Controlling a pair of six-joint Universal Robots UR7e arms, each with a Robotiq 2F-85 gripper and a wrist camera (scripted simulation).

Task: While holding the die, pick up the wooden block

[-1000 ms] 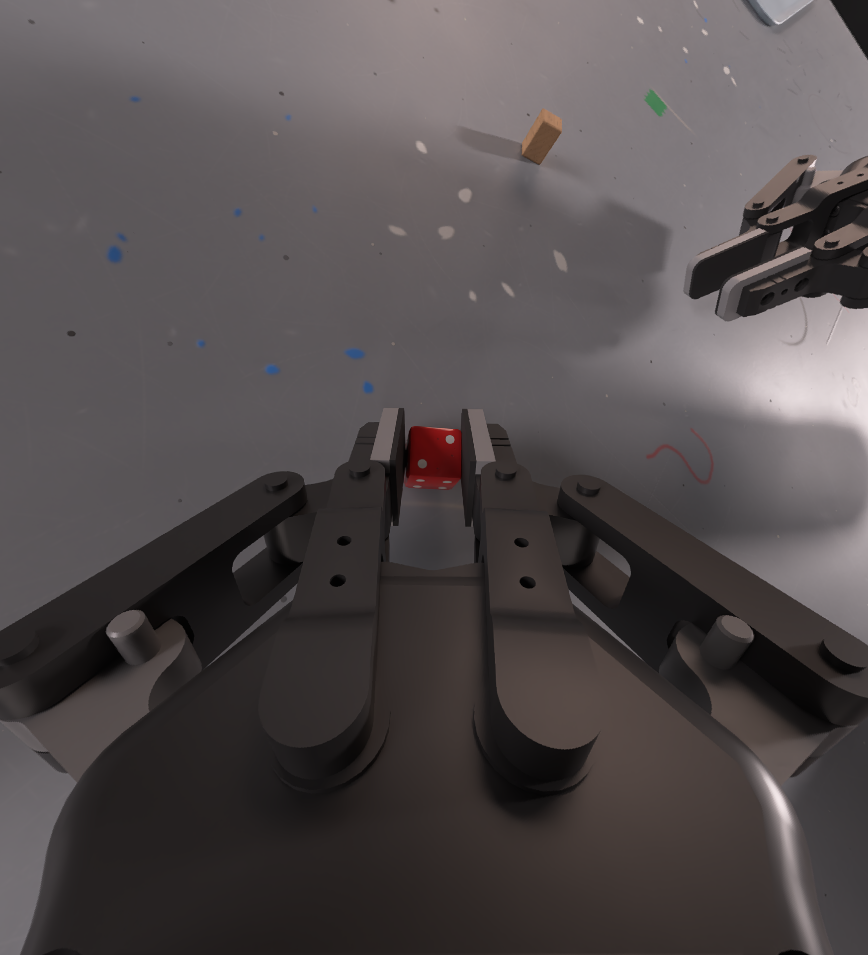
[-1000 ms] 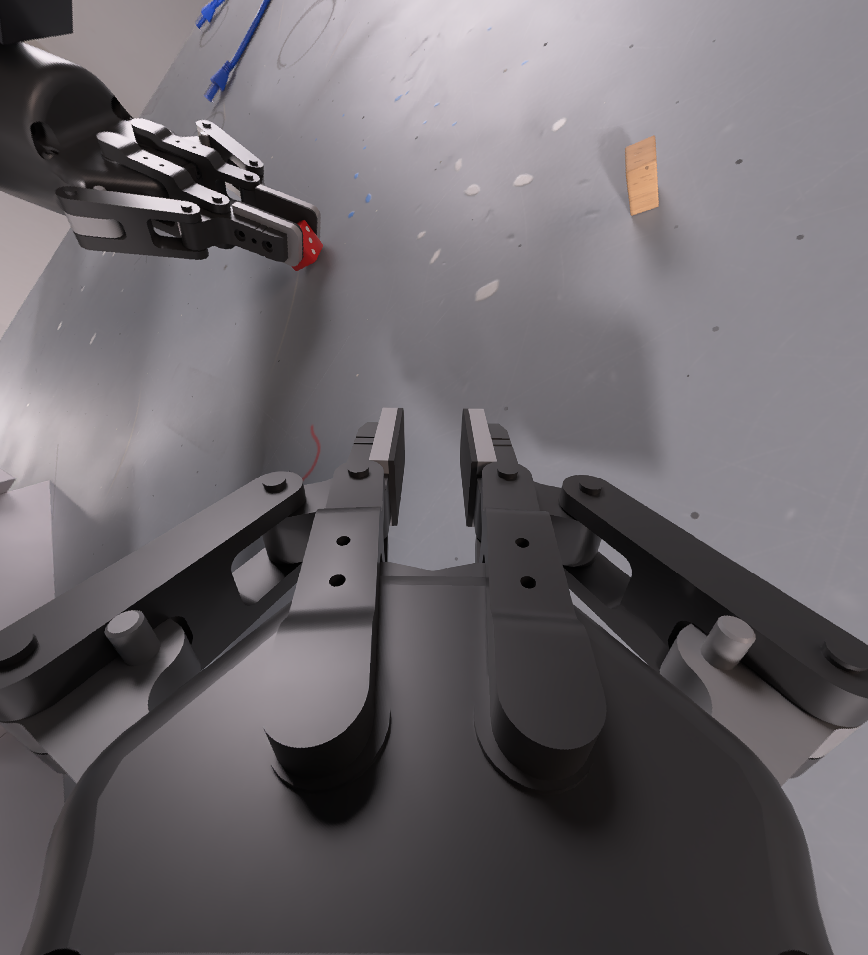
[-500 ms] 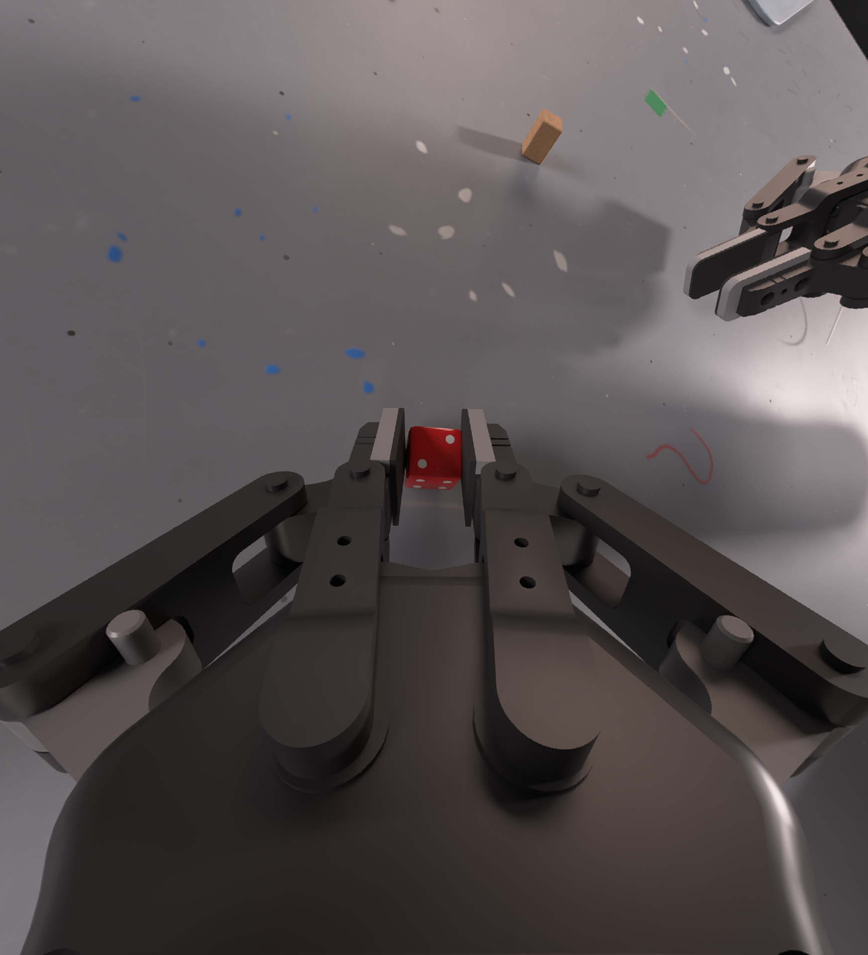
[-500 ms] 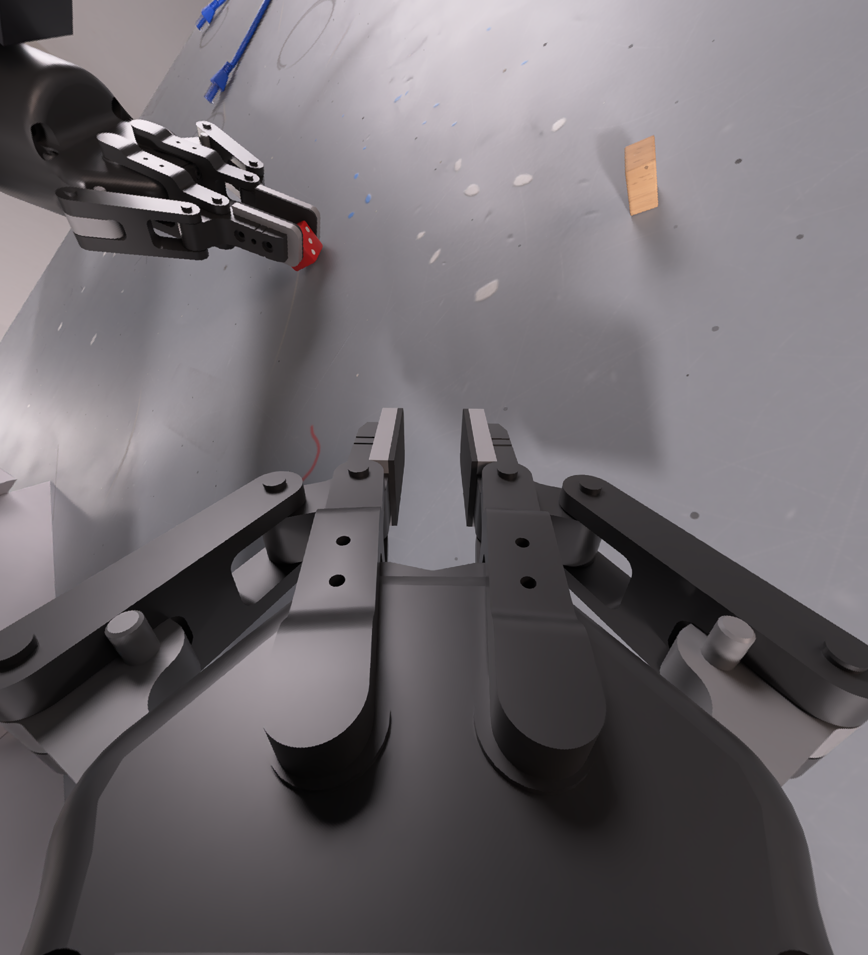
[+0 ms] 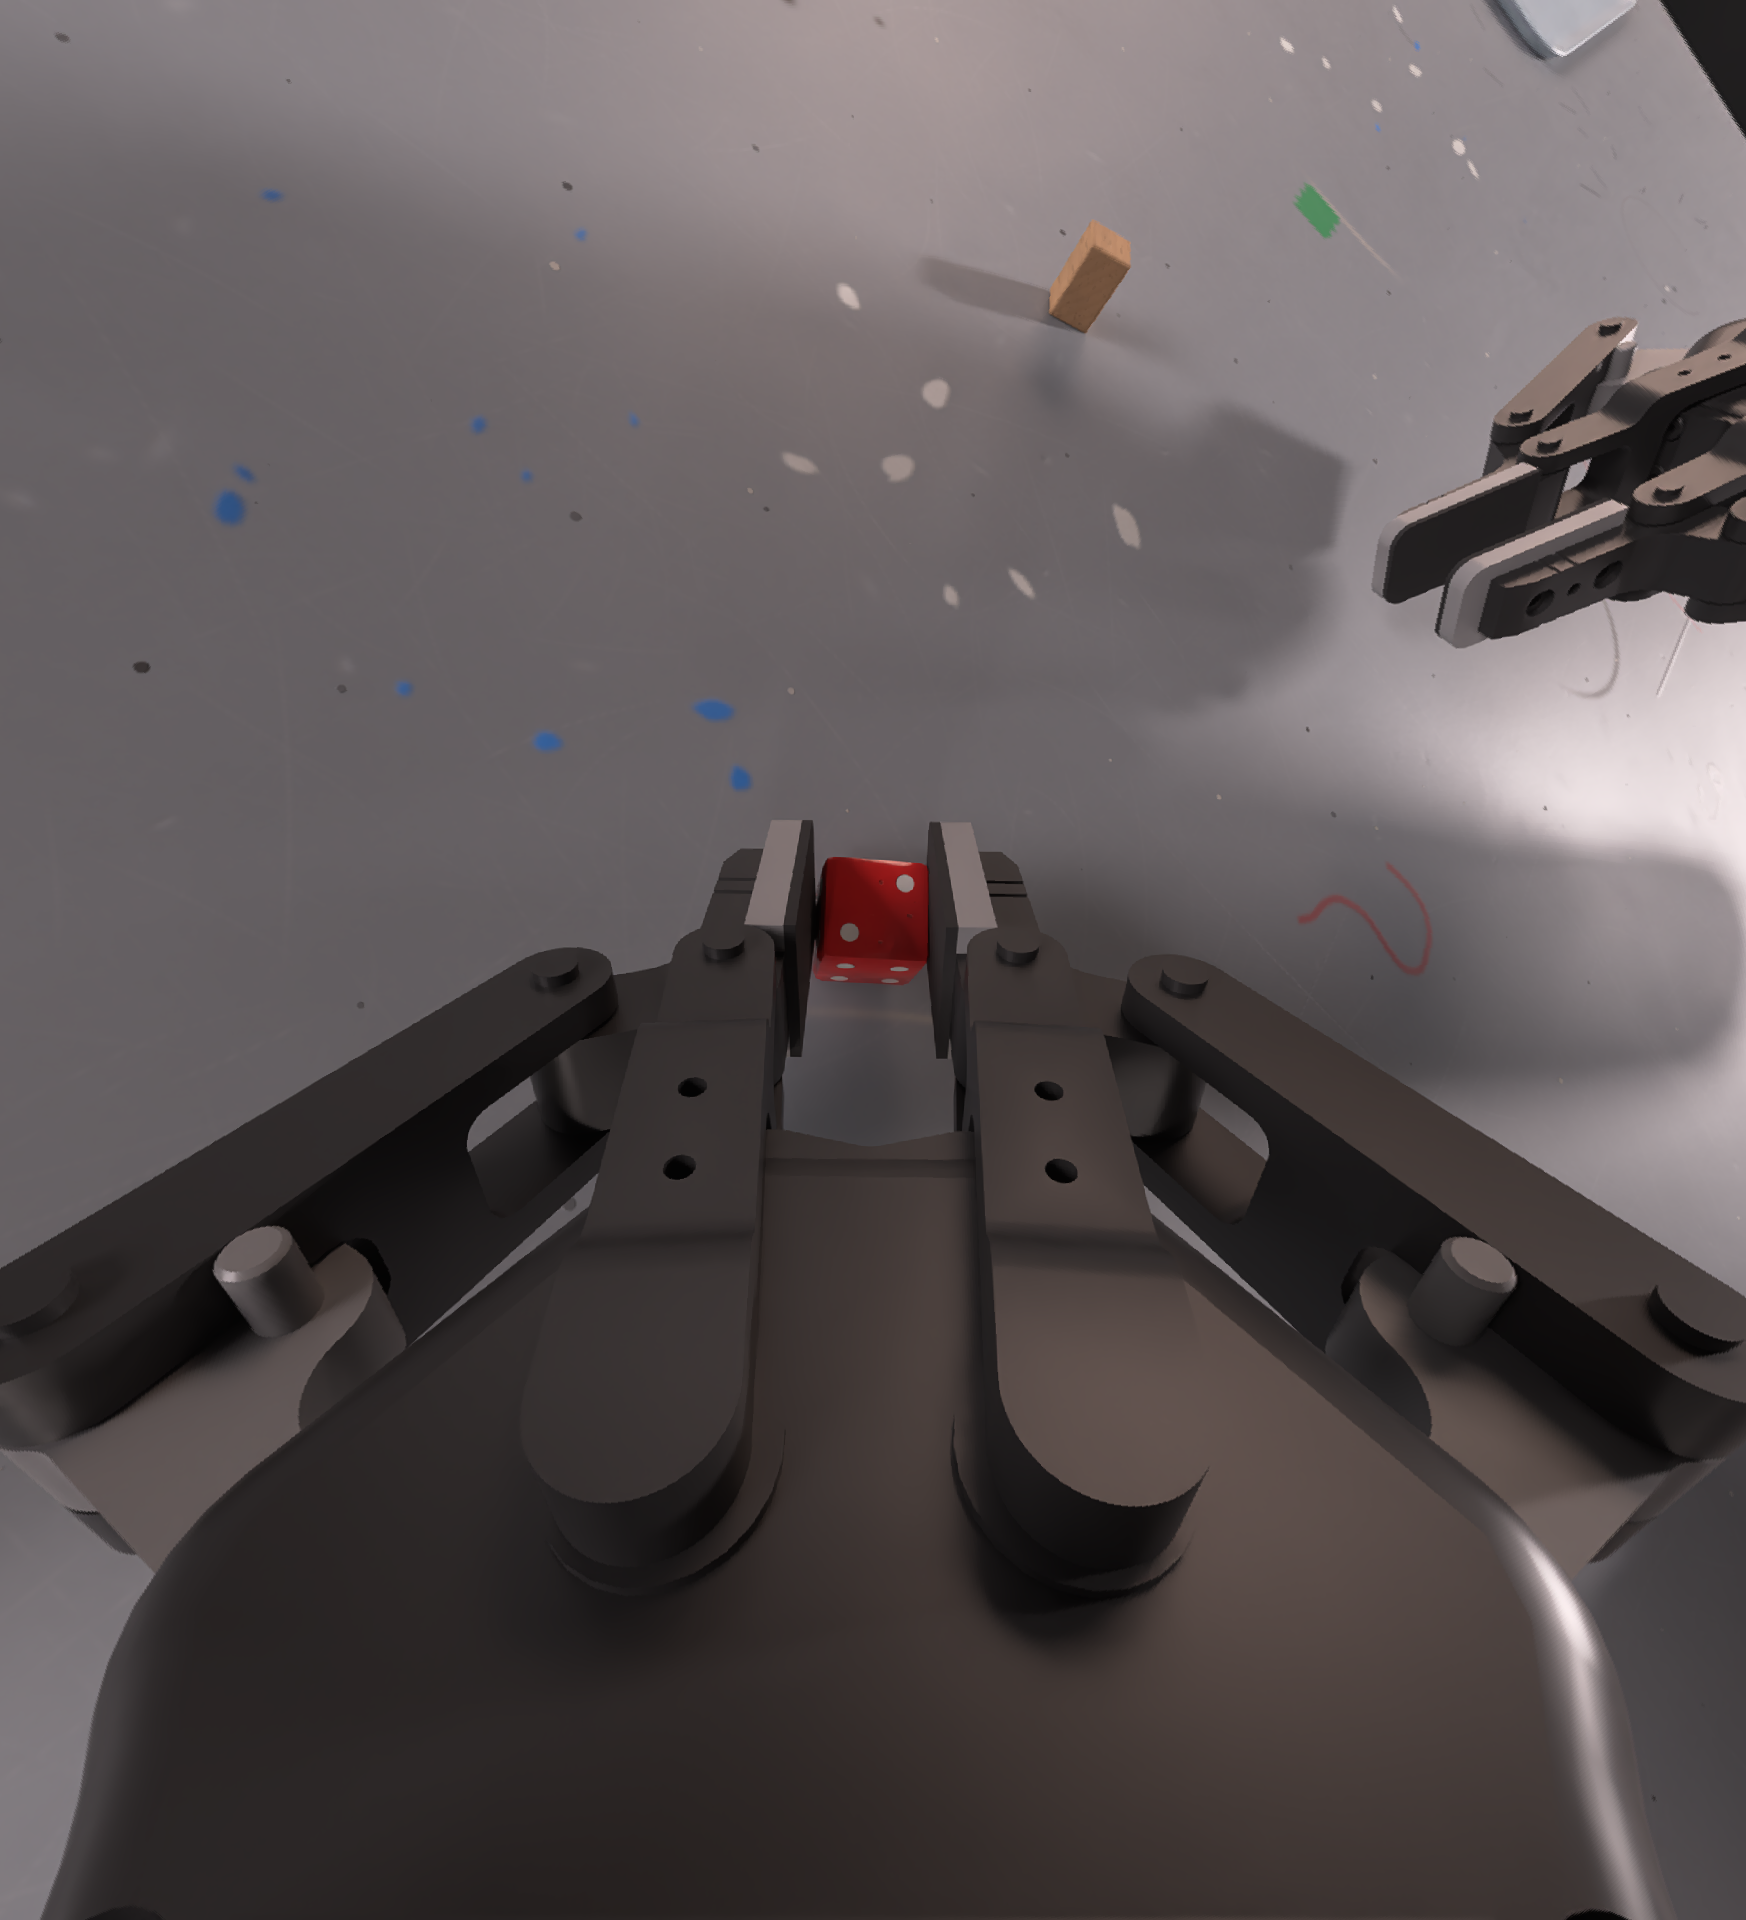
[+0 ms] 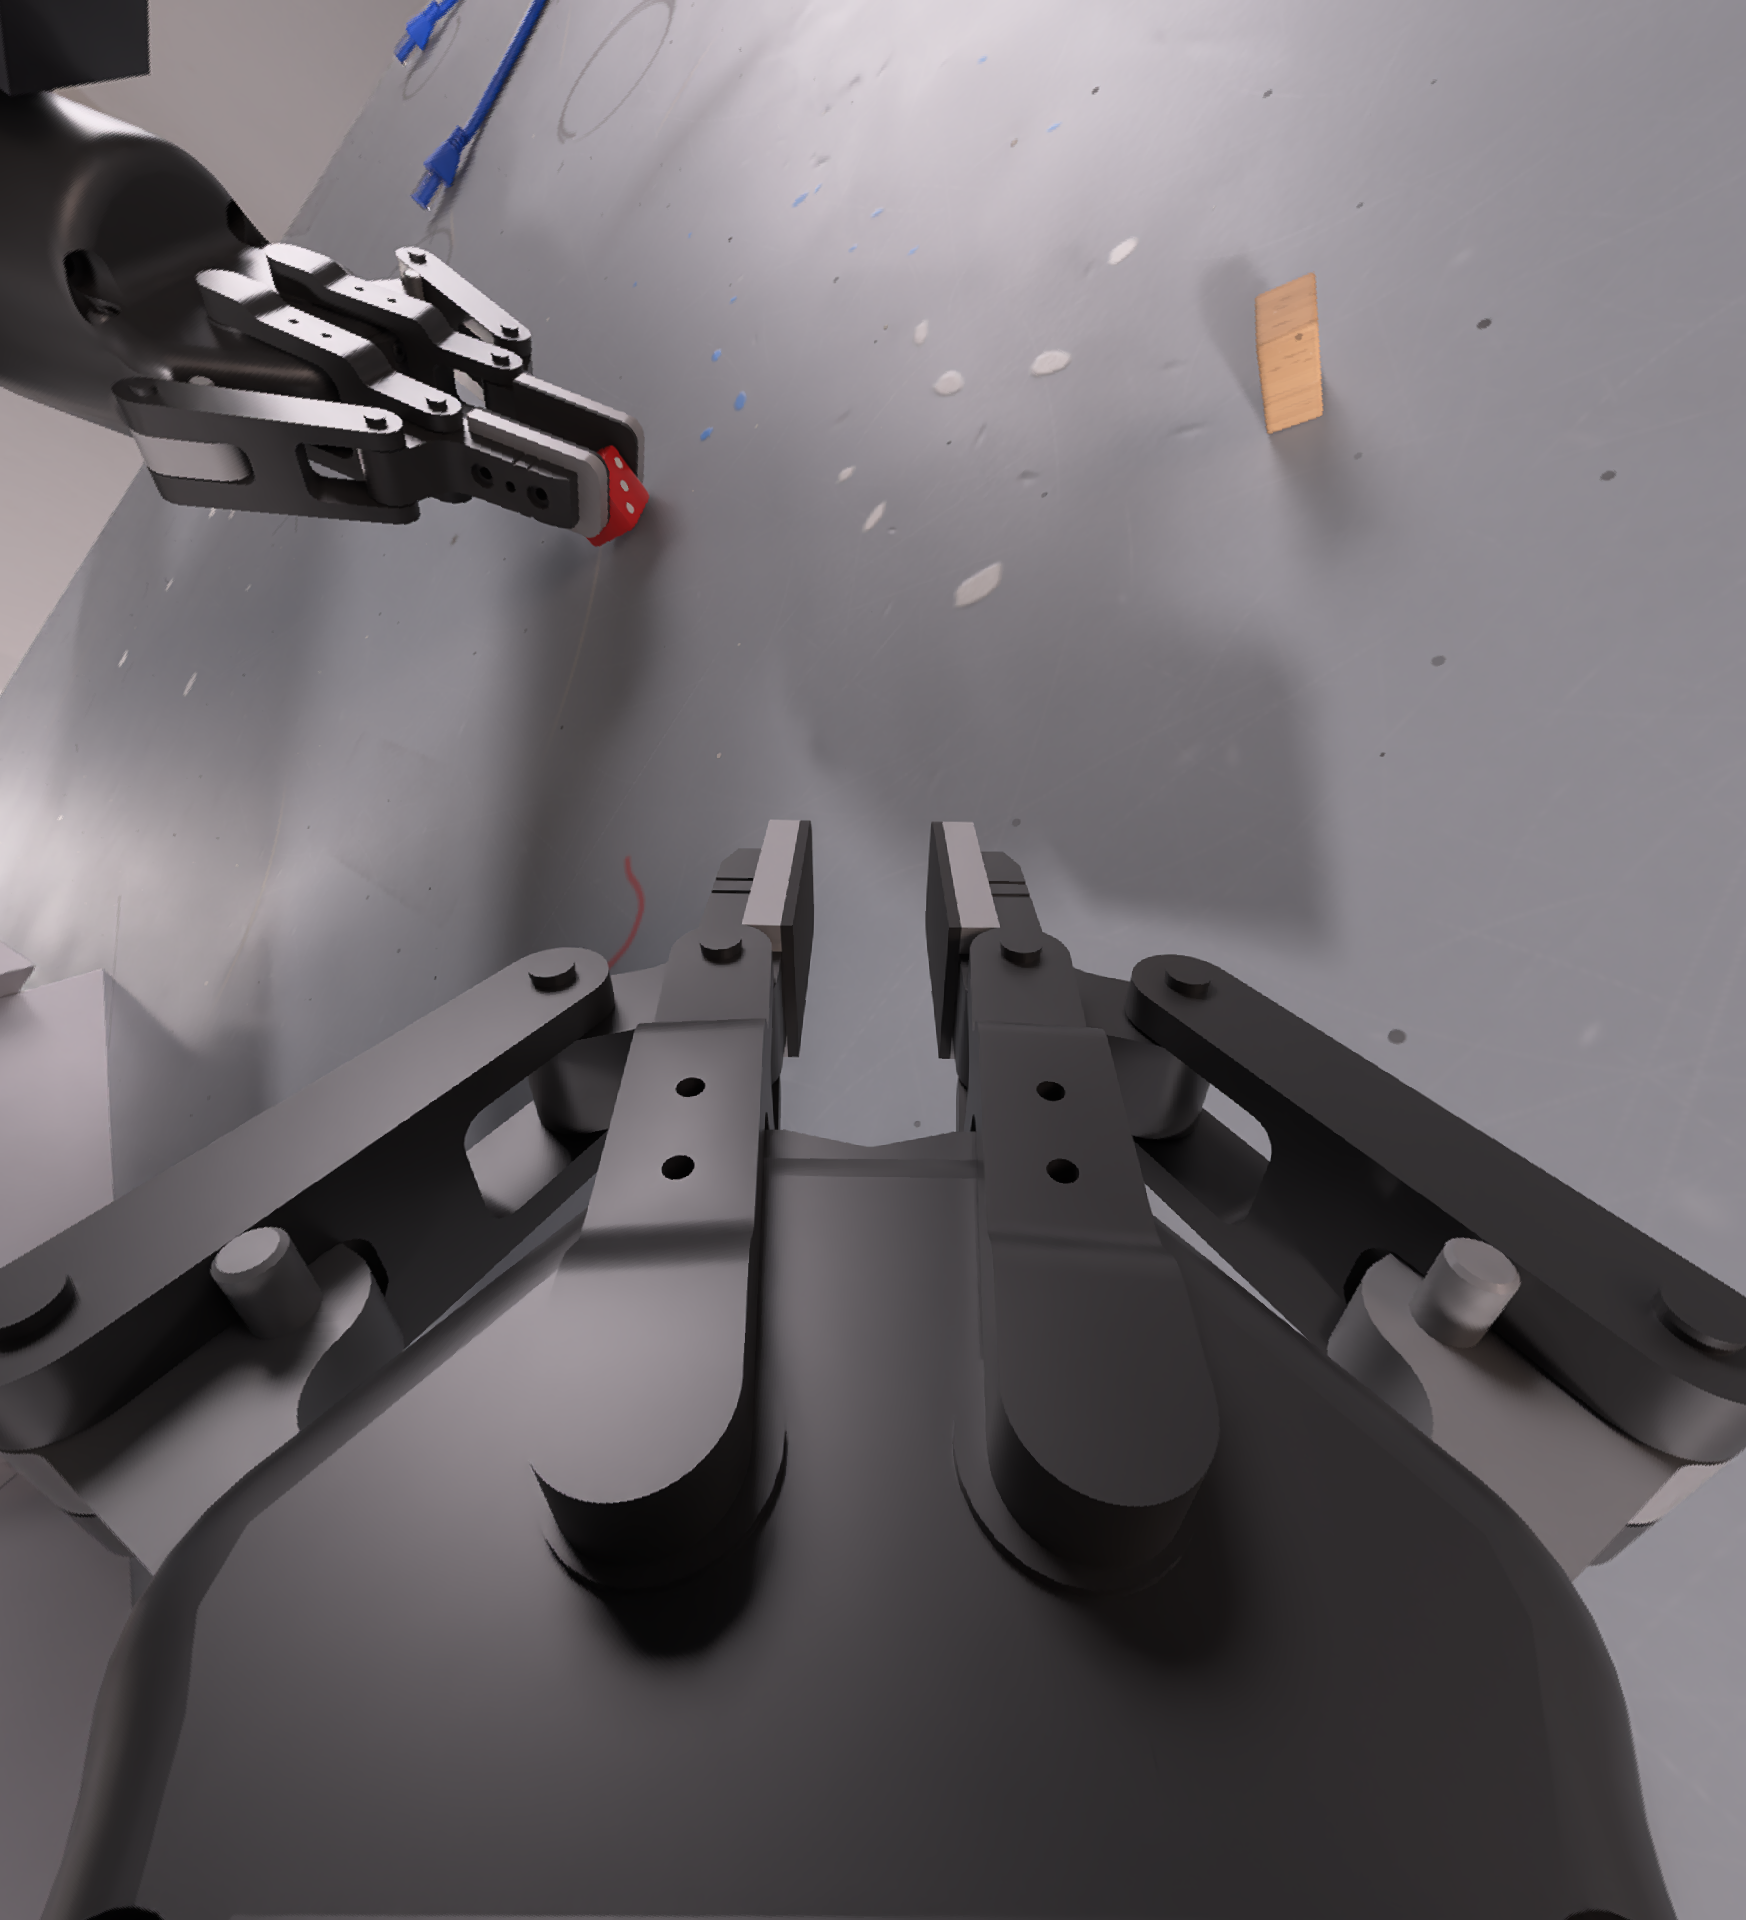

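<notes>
My left gripper (image 5: 869, 864) is shut on a red die (image 5: 874, 920) with white pips and holds it just above the grey table (image 5: 329, 312). The same gripper (image 6: 611, 488) and die (image 6: 623, 497) show at the upper left of the right wrist view. The wooden block (image 5: 1089, 275) stands alone on the table, far ahead and slightly right. In the right wrist view the block (image 6: 1288, 353) is at the upper right. My right gripper (image 6: 869, 878) hovers empty, its jaws a narrow gap apart; it also shows at the right edge of the left wrist view (image 5: 1430, 587).
A red thread (image 5: 1368, 920) lies on the table between the grippers. A small green scrap (image 5: 1316, 211) lies right of the block. A blue cable (image 6: 474, 114) lies at the far edge. A pale grey box (image 6: 7, 1039) stands left of my right gripper.
</notes>
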